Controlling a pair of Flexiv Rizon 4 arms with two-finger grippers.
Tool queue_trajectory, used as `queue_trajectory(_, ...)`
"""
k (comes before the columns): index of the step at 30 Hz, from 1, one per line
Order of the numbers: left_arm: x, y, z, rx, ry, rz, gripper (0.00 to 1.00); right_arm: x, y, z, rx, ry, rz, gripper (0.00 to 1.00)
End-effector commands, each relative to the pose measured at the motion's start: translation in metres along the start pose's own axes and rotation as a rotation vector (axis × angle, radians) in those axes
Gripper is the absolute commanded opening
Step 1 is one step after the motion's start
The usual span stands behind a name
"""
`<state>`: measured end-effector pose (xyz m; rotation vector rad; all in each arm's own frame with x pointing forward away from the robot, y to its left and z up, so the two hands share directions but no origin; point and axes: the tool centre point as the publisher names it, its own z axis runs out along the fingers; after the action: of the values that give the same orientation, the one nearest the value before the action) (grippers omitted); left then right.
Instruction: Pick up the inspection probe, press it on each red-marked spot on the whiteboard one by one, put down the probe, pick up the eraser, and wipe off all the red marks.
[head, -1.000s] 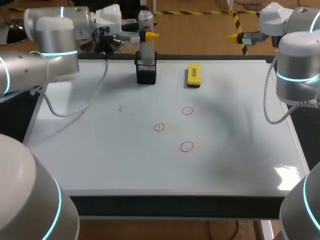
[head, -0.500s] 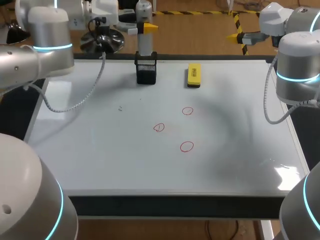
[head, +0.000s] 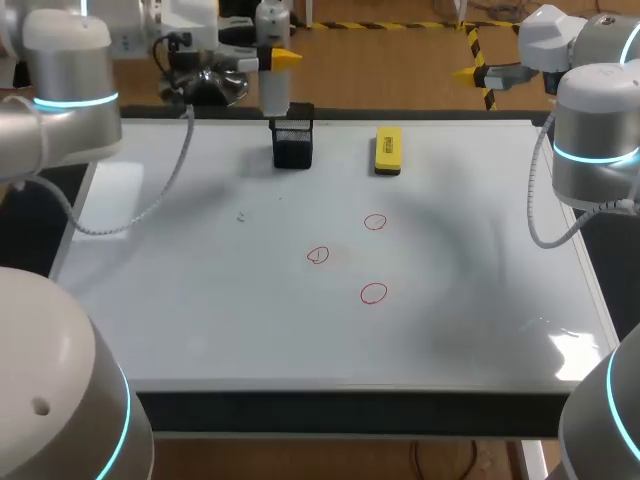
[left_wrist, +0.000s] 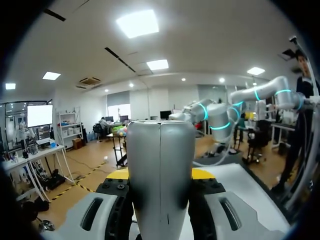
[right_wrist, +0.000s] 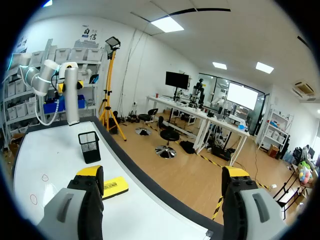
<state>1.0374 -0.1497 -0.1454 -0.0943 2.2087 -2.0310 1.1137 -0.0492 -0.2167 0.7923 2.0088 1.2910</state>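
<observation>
Table: the big whiteboard covers its top.
Left gripper: far side, left of the middle, pinching the grey probe from two sides.
Right gripper: far right, fingers spread wide.
Probe: straight up in the air, just above the black holder.
Holder: at the far edge.
Eraser: yellow, near the holder's right.
Red marks: three small rings, middle of the whiteboard.
</observation>
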Motion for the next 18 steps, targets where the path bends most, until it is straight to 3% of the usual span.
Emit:
queue_trajectory(1,0.021,-0.001,-0.016,-0.001,-0.050,-0.002,0.00,-0.001,0.000,0.000,0.002,0.002,0.000,1.00)
queue_trajectory(18,0.070,0.023,-0.044,0.000,-0.122,-0.046,0.00,-0.001,0.000,0.000,0.002,0.002,0.000,1.00)
